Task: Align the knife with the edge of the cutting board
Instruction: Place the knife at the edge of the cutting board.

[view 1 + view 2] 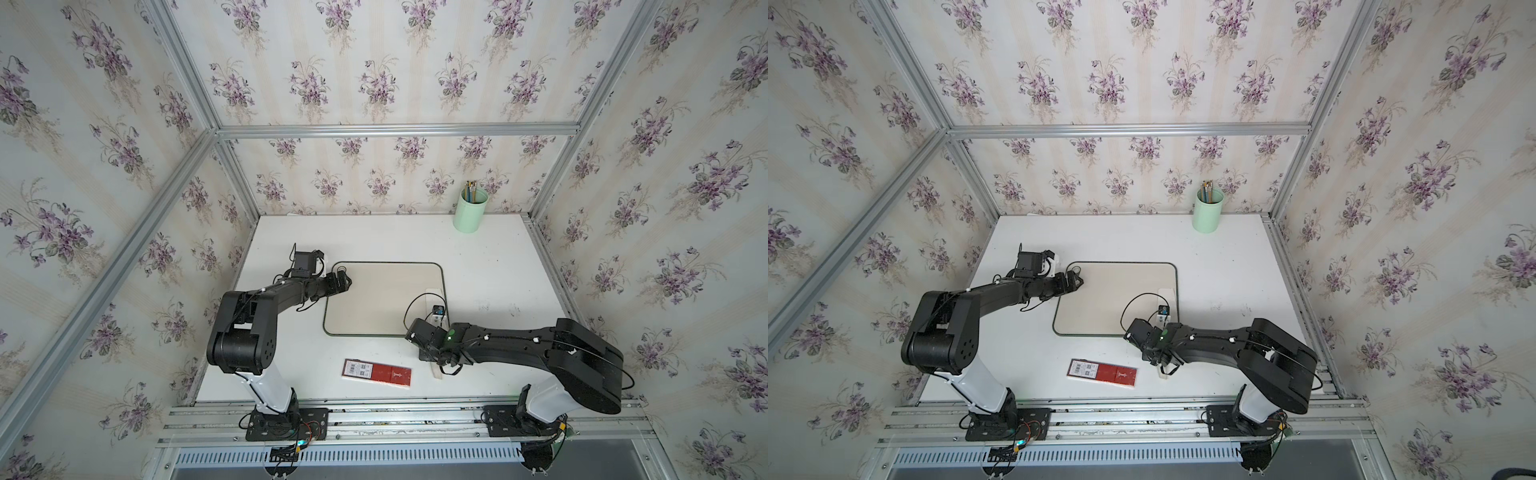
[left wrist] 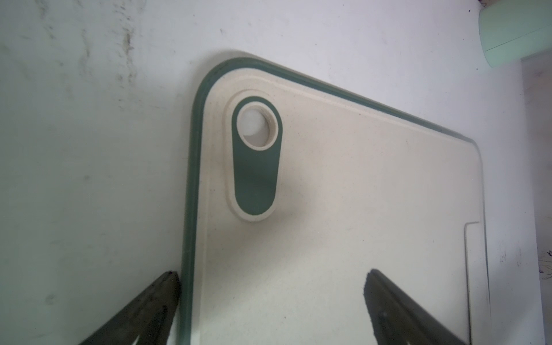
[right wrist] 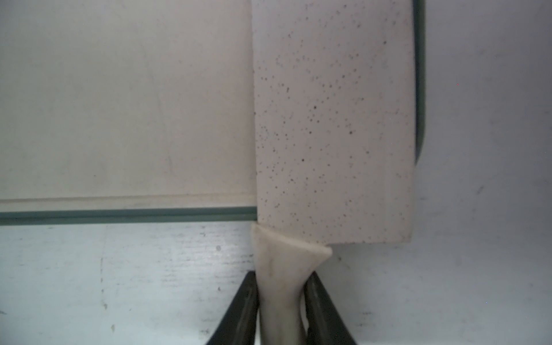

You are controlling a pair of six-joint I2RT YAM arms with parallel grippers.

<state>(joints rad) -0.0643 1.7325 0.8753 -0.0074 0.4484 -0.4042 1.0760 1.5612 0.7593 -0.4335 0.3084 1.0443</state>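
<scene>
The beige cutting board (image 1: 382,299) (image 1: 1113,299) lies flat mid-table, with its green oval handle hole (image 2: 255,161) at the far left corner. The white knife (image 3: 334,119) lies with its speckled blade along the board's right edge, parallel to the green rim; its heel overhangs the near edge. In both top views only the blade's far end (image 1: 436,293) (image 1: 1166,293) and the handle's tip (image 1: 438,374) show past the right wrist. My right gripper (image 3: 281,274) is shut on the cream handle just behind the blade. My left gripper (image 2: 272,273) (image 1: 343,282) is open, straddling the board's left rim.
A red-and-white barcoded package (image 1: 377,372) (image 1: 1104,372) lies near the table's front edge, left of the right arm. A mint-green cup (image 1: 470,210) (image 2: 513,33) holding pencils stands at the back right. Papered walls enclose the table on three sides.
</scene>
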